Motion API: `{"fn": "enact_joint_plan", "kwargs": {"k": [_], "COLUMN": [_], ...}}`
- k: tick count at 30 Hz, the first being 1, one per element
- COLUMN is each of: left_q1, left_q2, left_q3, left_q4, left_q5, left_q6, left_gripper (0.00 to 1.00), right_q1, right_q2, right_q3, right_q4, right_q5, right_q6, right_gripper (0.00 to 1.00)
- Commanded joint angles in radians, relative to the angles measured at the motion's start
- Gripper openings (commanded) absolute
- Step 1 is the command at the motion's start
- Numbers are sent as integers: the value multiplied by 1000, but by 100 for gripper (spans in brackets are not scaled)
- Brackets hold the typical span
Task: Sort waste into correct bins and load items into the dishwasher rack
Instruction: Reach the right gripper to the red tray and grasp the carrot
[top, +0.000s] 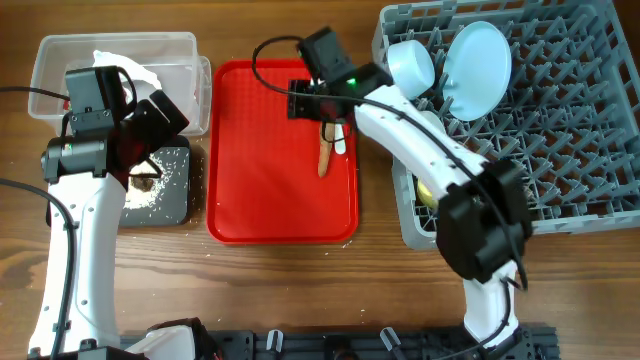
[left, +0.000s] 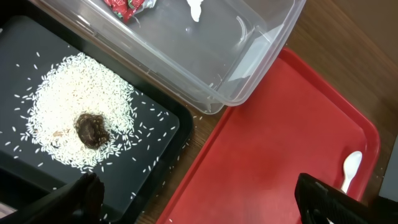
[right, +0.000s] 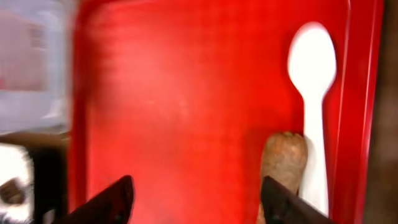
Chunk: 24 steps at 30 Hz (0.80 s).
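My left gripper (top: 163, 128) (left: 202, 205) is open and empty, hovering over the gap between the black tray (top: 172, 205) (left: 155, 134) and the red serving tray (top: 270, 190). White rice grains (left: 68, 106) and a dark brown lump (left: 91, 129) lie in the black tray. The clear tub (top: 58, 58) (left: 249, 74) holds a red wrapper (left: 127, 6) and white tissue (top: 115, 62). My right gripper (top: 322, 112) (right: 196, 205) is open above the red tray (right: 186, 93), with the brown stick (top: 325, 155) (right: 283, 158) by its right finger. The white spoon (top: 340, 140) (right: 314, 93) lies beside the stick.
The grey rack (top: 560, 150) at the right holds a pale blue plate (top: 478, 70), a pale bowl (top: 410, 65) and a yellow cup (top: 425, 190) partly hidden by my right arm. Stray grains lie on the wood between the two trays (left: 199, 124).
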Motion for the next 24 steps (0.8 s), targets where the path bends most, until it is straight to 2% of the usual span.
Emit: {"fn": "enact_joint_plan", "kwargs": {"k": [1, 9, 18, 20, 24], "left_q1": [5, 5, 5, 5, 5], "left_q2": [0, 0, 0, 0, 0], "left_q3": [14, 14, 14, 14, 14], "left_q4": [0, 0, 0, 0, 0], "left_q5": [1, 1, 1, 1, 1], "left_q6": [2, 2, 2, 2, 2], "left_gripper": [100, 100, 100, 100, 100], "right_q1": [-5, -5, 0, 0, 2], "right_q2": [78, 162, 195, 195, 195], "right_q3": [2, 1, 1, 1, 1], "right_q4": [-16, -72, -93, -94, -94], "right_q5": [69, 98, 34, 34, 15], "right_q6": [88, 140, 183, 182, 181], "right_gripper": [59, 58, 58, 49, 17]}}
